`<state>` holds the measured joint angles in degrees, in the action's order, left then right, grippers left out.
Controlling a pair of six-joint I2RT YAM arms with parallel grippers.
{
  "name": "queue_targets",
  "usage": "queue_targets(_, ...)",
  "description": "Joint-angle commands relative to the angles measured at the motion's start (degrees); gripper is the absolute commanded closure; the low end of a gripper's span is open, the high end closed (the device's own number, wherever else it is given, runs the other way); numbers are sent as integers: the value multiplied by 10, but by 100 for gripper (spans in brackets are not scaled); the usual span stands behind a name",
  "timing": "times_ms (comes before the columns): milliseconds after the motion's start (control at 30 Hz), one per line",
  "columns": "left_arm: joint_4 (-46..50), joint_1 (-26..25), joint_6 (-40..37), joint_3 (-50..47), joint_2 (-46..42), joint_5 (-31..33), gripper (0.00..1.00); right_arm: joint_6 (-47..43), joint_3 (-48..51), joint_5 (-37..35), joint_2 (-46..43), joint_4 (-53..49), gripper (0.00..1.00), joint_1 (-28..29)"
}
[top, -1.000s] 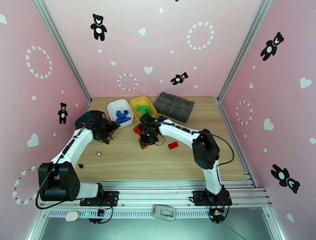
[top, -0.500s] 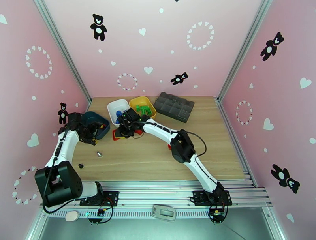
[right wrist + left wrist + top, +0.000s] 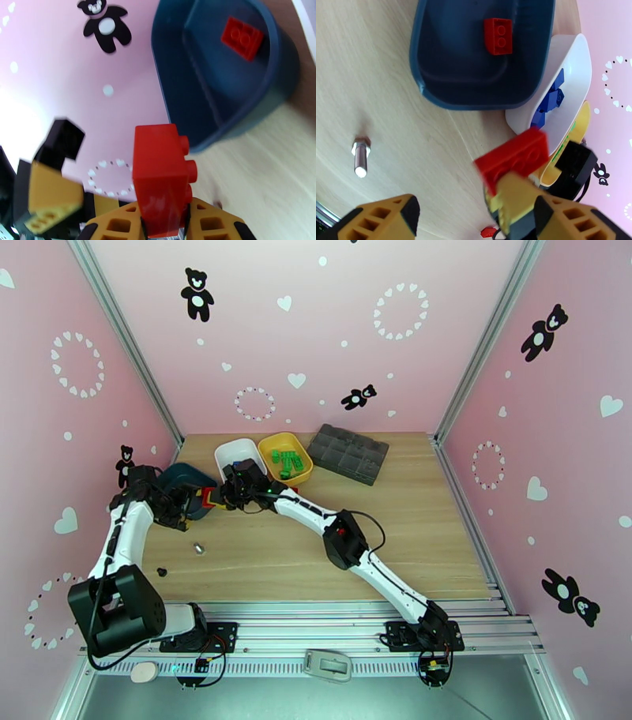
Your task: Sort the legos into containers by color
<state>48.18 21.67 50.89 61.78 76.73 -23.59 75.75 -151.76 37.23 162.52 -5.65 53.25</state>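
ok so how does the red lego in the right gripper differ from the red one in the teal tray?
The held red lego is clamped in the right gripper, near the teal tray; the tray red lego lies loose on the tray floor. The held red lego stands on edge, studs sideways; the tray red lego lies flat, studs down. Both are red studded bricks.
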Motion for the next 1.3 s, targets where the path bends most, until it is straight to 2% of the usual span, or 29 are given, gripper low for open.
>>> queue_targets(0,27,5,4,10,-28,4,19,34,-35,-38,27,52,76,2)
queue_targets(267,65,5,-14,39,-35,6,19,30,-95,-93,71,44,76,2)
queue_targets(633,74,5,-17,27,-45,-1,19,12,-99,-86,76,32,79,13)
queue_targets(700,75,4,-17,23,-50,-2,19,12,-99,-84,76,32,75,12)
queue_targets(733,77,5,-18,21,-54,-1,19,12,-99,-84,77,34,70,13)
queue_targets(867,86,5,-21,12,-70,-1,19,4,-101,-83,72,30,32,15)
queue_targets(933,88,4,-22,8,-76,0,19,0,-101,-81,69,31,22,17)
queue_targets(1133,92,5,-22,6,-87,-1,19,-17,-101,-64,55,24,21,19)
queue_targets(1267,96,1,-29,11,-94,2,19,-94,-99,-71,9,-62,24,18)
